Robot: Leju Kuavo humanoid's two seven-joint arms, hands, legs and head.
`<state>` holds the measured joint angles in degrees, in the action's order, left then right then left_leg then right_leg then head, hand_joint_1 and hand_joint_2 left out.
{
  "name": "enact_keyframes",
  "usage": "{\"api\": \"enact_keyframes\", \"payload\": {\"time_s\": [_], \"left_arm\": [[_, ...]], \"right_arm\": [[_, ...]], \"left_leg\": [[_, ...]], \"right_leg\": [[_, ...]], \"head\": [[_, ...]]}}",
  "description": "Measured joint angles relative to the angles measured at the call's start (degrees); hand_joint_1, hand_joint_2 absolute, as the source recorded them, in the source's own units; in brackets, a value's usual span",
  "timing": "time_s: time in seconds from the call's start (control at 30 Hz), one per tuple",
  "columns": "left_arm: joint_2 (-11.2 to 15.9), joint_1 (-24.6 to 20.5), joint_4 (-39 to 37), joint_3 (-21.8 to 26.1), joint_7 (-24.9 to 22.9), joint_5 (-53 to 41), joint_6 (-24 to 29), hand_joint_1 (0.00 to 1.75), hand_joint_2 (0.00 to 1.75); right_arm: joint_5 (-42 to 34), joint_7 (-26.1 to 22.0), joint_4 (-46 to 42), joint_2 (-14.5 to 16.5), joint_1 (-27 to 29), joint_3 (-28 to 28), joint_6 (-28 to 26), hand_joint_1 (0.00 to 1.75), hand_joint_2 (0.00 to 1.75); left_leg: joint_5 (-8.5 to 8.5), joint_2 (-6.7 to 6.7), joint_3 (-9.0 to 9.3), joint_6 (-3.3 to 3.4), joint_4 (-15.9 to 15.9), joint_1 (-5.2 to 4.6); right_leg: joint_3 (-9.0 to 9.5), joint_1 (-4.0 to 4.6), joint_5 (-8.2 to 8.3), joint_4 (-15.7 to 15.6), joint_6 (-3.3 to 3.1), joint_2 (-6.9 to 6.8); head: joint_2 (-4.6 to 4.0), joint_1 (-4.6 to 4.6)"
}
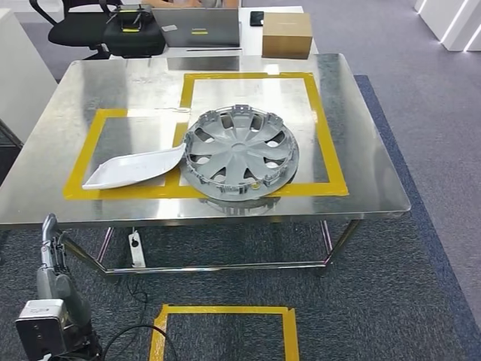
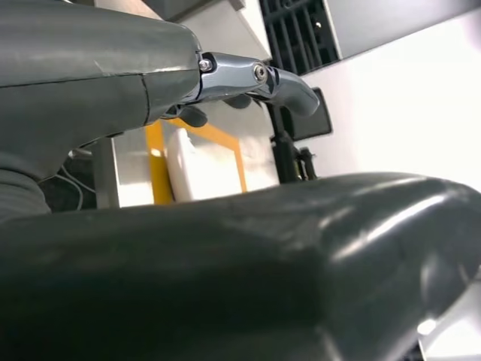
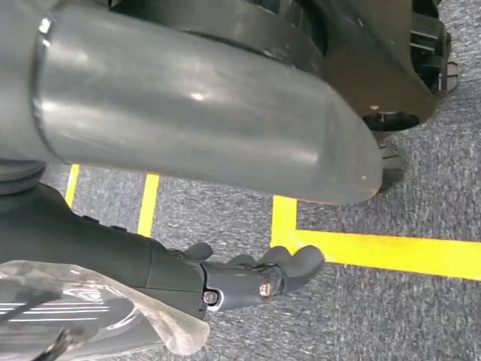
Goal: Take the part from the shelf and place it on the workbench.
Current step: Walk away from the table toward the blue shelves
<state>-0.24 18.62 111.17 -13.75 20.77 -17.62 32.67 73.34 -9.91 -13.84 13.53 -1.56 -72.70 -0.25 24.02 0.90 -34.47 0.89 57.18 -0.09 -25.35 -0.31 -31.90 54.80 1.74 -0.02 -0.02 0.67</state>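
One grey hubcap (image 1: 241, 153) and one white tray (image 1: 135, 167) lay touching on the workbench (image 1: 363, 162), well apart from both hands, left hand (image 2: 255, 79) and right hand (image 3: 261, 277) empty, fingers loosely extended.

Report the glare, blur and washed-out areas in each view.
Head view: sharp, with ceiling light glaring off the steel workbench behind the wheel cover. Left wrist view: the background beyond the left hand is blown out white, and the dark mass up close is soft. Right wrist view: the close grey thumb is slightly blurred; fingers and carpet read clearly.
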Motion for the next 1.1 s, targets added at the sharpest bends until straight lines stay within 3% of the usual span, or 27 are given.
{"api": "enact_keyframes", "payload": {"time_s": [0.07,0.1,0.13,0.2,0.23,0.27,0.3,0.33,0.4,0.47,0.57,0.6,0.67,0.73,0.77,0.8,0.83,0.9,0.97,1.0,1.1], "left_arm": [[0.01,-0.06,-0.03,-0.10,-0.01,-0.01,0.08,0.00,0.00],[0.02,-0.04,-0.04,-0.14,-0.01,-0.01,0.11,0.00,0.00],[0.02,-0.02,-0.05,-0.17,-0.01,-0.01,0.15,0.00,0.00],[0.03,0.00,-0.13,-0.28,-0.01,0.01,0.18,0.00,0.00],[0.03,0.00,-0.20,-0.36,-0.01,0.01,0.18,0.00,0.00],[0.03,0.00,-0.27,-0.45,-0.01,0.03,0.18,0.00,0.00],[0.04,0.00,-0.33,-0.53,-0.01,0.04,0.18,0.00,0.00],[0.04,-0.02,-0.35,-0.61,-0.01,0.05,0.17,0.00,0.00],[0.04,-0.15,-0.36,-0.78,-0.01,0.07,0.17,0.00,0.00],[0.04,-0.27,-0.36,-0.91,0.00,0.02,0.20,0.00,0.00],[0.05,-0.33,-0.36,-1.00,-0.01,-0.02,0.31,0.00,0.00],[0.05,-0.38,-0.36,-1.02,-0.01,-0.02,0.34,0.00,0.00],[0.03,-0.46,-0.37,-1.07,-0.01,-0.02,0.42,0.00,0.00],[0.02,-0.49,-0.39,-1.11,-0.03,-0.02,0.50,0.00,0.00],[0.02,-0.48,-0.43,-1.11,-0.05,-0.02,0.55,0.00,0.00],[0.02,-0.48,-0.48,-1.12,-0.11,-0.01,0.58,0.00,0.00],[0.02,-0.48,-0.55,-1.12,-0.17,0.02,0.61,0.00,0.00],[0.02,-0.49,-0.67,-1.15,-0.27,0.05,0.62,0.00,0.00],[0.02,-0.54,-0.72,-1.19,-0.28,0.06,0.69,0.00,0.00],[0.02,-0.57,-0.74,-1.23,-0.29,0.06,0.72,0.00,0.00],[0.02,-0.59,-0.78,-1.36,-0.30,0.08,0.75,0.00,0.00]], "right_arm": [[0.10,0.10,0.00,0.02,0.14,0.01,-0.05,0.00,0.00],[0.13,0.15,0.00,0.03,0.19,0.00,-0.10,0.00,0.00],[0.17,0.18,-0.01,0.04,0.23,-0.01,-0.17,0.00,0.00],[0.22,0.24,-0.02,0.04,0.23,-0.02,-0.30,0.00,0.00],[0.25,0.27,-0.02,0.04,0.25,-0.02,-0.33,0.00,0.00],[0.27,0.29,-0.02,0.04,0.26,-0.02,-0.34,0.00,0.00],[0.28,0.31,-0.02,0.04,0.28,-0.02,-0.34,0.00,0.00],[0.29,0.31,-0.02,0.04,0.29,-0.02,-0.34,0.00,0.00],[0.32,0.31,-0.02,0.07,0.26,-0.02,-0.34,0.00,0.00],[0.34,0.31,-0.02,0.14,0.17,-0.02,-0.35,0.00,0.00],[0.34,0.31,-0.02,0.19,0.19,0.00,-0.36,0.00,0.00],[0.34,0.31,-0.02,0.20,0.23,0.01,-0.35,0.00,0.00],[0.34,0.31,-0.02,0.20,0.26,0.00,-0.34,0.00,0.00],[0.33,0.32,-0.02,0.19,0.24,-0.01,-0.37,0.00,0.00],[0.32,0.34,-0.02,0.19,0.25,-0.01,-0.39,0.00,0.00],[0.32,0.38,-0.02,0.18,0.26,-0.02,-0.42,0.00,0.00],[0.33,0.43,-0.03,0.18,0.28,-0.02,-0.44,0.00,0.00],[0.34,0.49,-0.07,0.18,0.23,-0.02,-0.47,0.00,0.00],[0.36,0.50,-0.10,0.18,0.02,-0.02,-0.49,0.00,0.00],[0.37,0.51,-0.11,0.18,-0.07,-0.02,-0.49,0.00,0.00],[0.42,0.52,-0.11,0.20,0.06,-0.02,-0.46,0.00,0.00]], "left_leg": [[-0.03,-0.06,-0.27,-0.72,0.25,0.14],[1.15,-0.13,-0.64,-1.06,1.14,0.23],[3.31,-0.21,-1.30,-1.39,3.15,0.30],[9.00,-0.29,-3.11,-1.89,10.22,0.42],[10.96,-0.30,-3.74,-2.04,13.73,0.45],[11.69,-0.30,-3.69,-2.10,15.87,0.47],[11.18,-0.31,-2.66,-2.07,15.88,0.48],[9.83,-0.31,-0.67,-1.94,13.69,0.48],[7.30,-0.45,5.18,-1.27,5.05,0.41],[6.61,-0.65,8.46,-0.63,-0.91,0.19],[6.02,-0.61,7.91,0.12,-1.81,0.00],[5.56,-0.50,7.60,0.53,-1.98,0.09],[4.47,-0.26,6.64,1.28,-2.28,0.30],[3.44,-0.18,5.21,1.55,-2.13,0.23],[2.89,-0.14,4.43,1.53,-2.03,0.19],[2.36,-0.10,3.64,1.48,-1.89,0.17],[1.90,-0.08,2.86,1.37,-1.71,0.18],[1.23,-0.07,1.52,1.00,-1.06,0.19],[0.72,-0.04,0.43,0.44,-0.16,0.04],[0.40,-0.02,0.10,0.11,0.12,-0.03],[-0.16,-0.09,-0.44,-0.97,0.34,0.13]], "right_leg": [[-0.91,-0.05,0.59,-0.01,-0.81,-0.08],[-1.27,-0.10,1.02,-0.06,-1.33,-0.18],[-1.74,-0.19,1.53,-0.15,-1.80,-0.29],[-2.94,-0.14,2.47,-0.09,-2.26,-0.39],[-3.46,-0.09,2.95,-0.01,-2.29,-0.40],[-4.01,-0.04,3.42,0.15,-2.28,-0.38],[-4.56,0.01,3.85,0.36,-2.22,-0.36],[-5.07,0.04,4.20,0.61,-2.14,-0.31],[-6.13,0.12,4.72,1.18,-1.86,-0.21],[-6.88,0.19,5.29,1.56,-1.37,-0.15],[-7.45,0.08,6.05,1.71,-0.31,-0.12],[-7.87,0.04,5.37,2.22,0.03,-0.10],[-9.55,-0.06,1.39,6.16,0.56,-0.05],[-11.90,-0.15,-3.59,13.50,0.99,-0.04],[-12.53,-0.20,-4.75,16.50,1.17,-0.04],[-12.31,-0.25,-4.64,17.82,1.29,-0.05],[-11.05,-0.31,-3.45,17.02,1.36,-0.06],[-5.71,-0.41,-0.53,9.97,1.34,-0.09],[-0.89,-0.38,0.04,2.58,0.99,-0.03],[0.08,-0.31,-0.24,0.72,0.68,0.00],[-0.80,-0.23,0.34,0.16,-0.79,-0.13]], "head": [[0.00,0.03],[0.00,0.14],[0.00,0.22],[0.00,0.37],[0.00,0.37],[0.00,0.37],[0.00,0.36],[0.00,0.37],[0.00,0.36],[0.00,0.34],[0.00,0.32],[0.00,0.26],[0.00,0.05],[0.00,-0.08],[0.00,-0.08],[0.00,-0.08],[0.00,-0.09],[0.00,-0.10],[0.00,-0.10],[0.00,-0.10],[0.00,-0.14]]}}
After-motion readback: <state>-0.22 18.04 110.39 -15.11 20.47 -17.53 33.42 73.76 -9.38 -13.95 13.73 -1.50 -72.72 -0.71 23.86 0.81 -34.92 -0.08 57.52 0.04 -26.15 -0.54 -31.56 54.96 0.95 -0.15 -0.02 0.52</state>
